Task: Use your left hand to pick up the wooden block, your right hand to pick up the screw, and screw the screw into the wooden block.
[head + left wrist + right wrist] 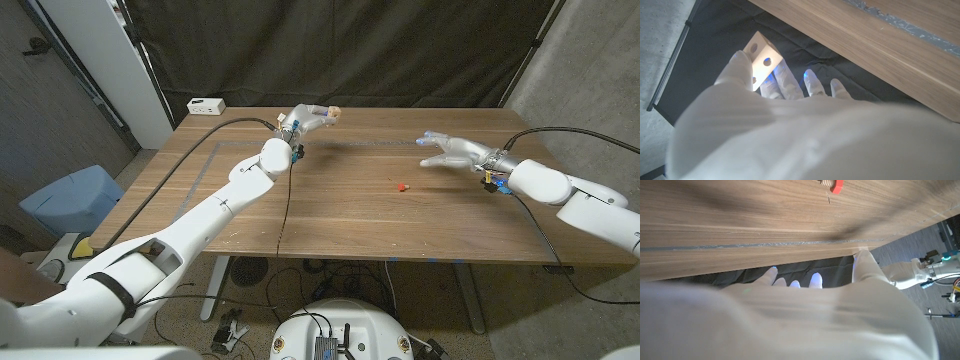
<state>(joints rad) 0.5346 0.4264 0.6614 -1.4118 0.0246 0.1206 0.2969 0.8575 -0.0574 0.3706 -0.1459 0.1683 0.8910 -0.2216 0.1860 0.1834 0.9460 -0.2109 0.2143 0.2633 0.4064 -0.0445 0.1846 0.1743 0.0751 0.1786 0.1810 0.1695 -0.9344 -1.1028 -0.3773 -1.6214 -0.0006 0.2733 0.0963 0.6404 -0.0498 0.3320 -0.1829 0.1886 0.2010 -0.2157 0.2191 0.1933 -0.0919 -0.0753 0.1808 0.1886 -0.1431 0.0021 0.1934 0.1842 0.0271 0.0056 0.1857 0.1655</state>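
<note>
Nearest me on the table [330, 215], toward its middle, lies the screw [402, 186], red-headed and untouched. Just beyond it and off to my right hovers my right hand [452, 152], empty with fingers spread; the screw lies toward the table's middle from those fingers, clearly nearer this hand than the other. I cannot tell its long axis. Farther back on my left, my left hand [308, 122] grips the wooden block [762, 59], lifted near the far edge.
</note>
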